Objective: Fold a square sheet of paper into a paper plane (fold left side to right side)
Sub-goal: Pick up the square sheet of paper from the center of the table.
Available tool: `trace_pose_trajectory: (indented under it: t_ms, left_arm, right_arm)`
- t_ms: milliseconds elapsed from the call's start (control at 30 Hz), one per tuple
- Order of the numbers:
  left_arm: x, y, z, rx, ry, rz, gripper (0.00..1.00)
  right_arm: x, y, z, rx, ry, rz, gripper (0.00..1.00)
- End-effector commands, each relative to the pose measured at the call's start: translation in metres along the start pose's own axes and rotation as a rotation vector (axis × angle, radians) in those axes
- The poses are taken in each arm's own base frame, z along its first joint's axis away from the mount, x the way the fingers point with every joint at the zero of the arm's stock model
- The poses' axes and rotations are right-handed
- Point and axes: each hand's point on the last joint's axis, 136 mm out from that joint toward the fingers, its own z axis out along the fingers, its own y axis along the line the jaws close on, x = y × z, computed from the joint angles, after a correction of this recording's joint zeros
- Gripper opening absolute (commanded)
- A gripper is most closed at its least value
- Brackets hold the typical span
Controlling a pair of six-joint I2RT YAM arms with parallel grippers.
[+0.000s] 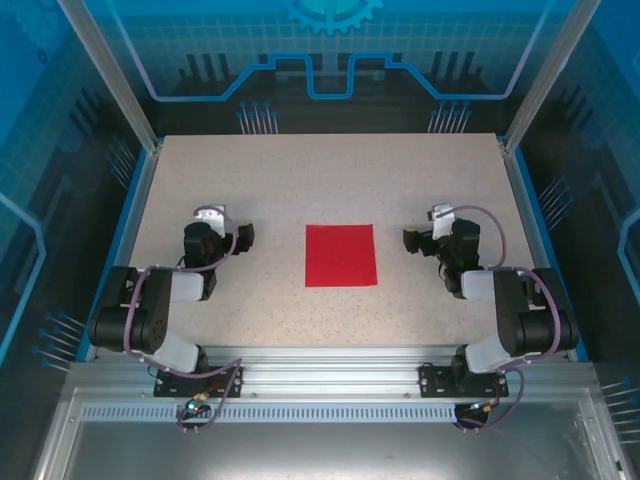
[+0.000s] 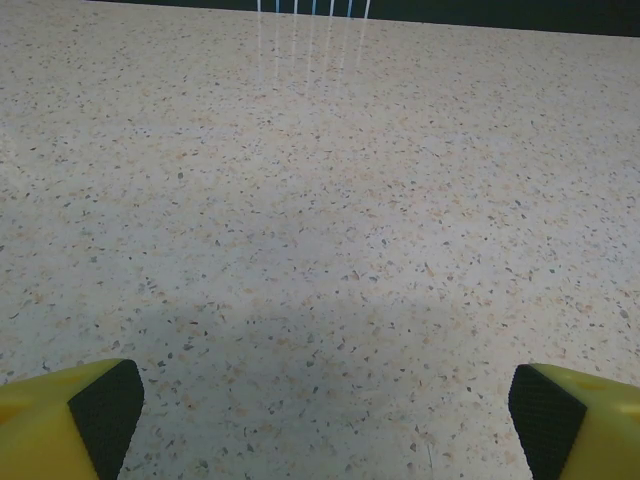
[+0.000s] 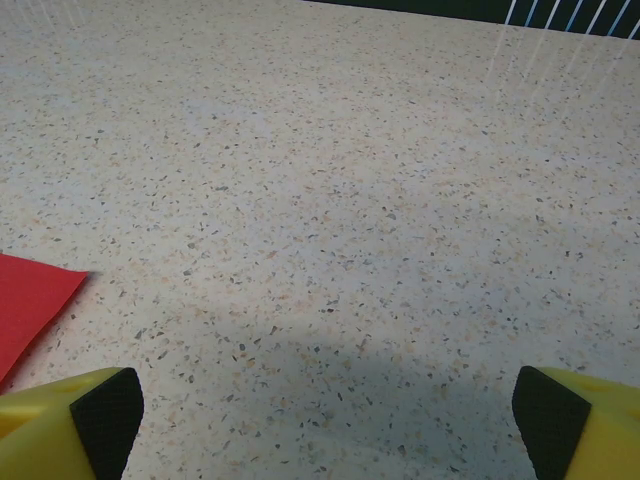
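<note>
The square sheet of paper is bright red and lies flat, without a crease, in the middle of the table. One corner of it shows at the left edge of the right wrist view. No paper plane is in view. My left gripper hovers to the left of the sheet, open, with bare table between its yellow fingers. Mirrored on the right side, my right gripper is also open and empty, and its black pads stand wide apart. Neither gripper touches the paper.
The speckled beige table is bounded by blue side rails and metal posts at the back corners. Both arm bases sit on the aluminium rail at the near edge.
</note>
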Motion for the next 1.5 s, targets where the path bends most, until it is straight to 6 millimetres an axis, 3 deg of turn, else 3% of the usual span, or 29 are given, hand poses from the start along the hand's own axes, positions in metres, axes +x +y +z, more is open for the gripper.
trace_pose_trajectory:
  t_ms: [0,833,1033,1133,1267,1467]
  left_arm:
    - [-0.01,0.003,0.001,-0.002,-0.024,-0.007,0.99]
    - [-0.01,-0.001,0.001,0.019,-0.019,-0.002,0.98]
    - [-0.036,-0.01,-0.024,0.034,0.005,-0.017,0.99]
    - [-0.047,-0.034,-0.047,0.087,0.017,-0.029,0.99]
    - [-0.046,-0.09,-0.076,0.233,0.095,0.019,0.99]
    - [-0.016,-0.172,-0.108,0.47,0.32,0.012,0.99]
  right_arm:
    - [-0.017,-0.001,0.002,0.012,-0.047,0.0,0.99]
    - [-0.018,-0.005,0.001,0.024,-0.042,0.009,0.99]
    - [-0.058,-0.005,-0.026,0.015,0.143,0.104,0.99]
    - [-0.072,0.006,-0.046,-0.007,0.173,0.149,0.99]
    - [-0.072,0.03,-0.07,-0.081,0.284,0.272,0.99]
    - [-0.051,0.084,-0.093,-0.219,0.493,0.346,0.99]
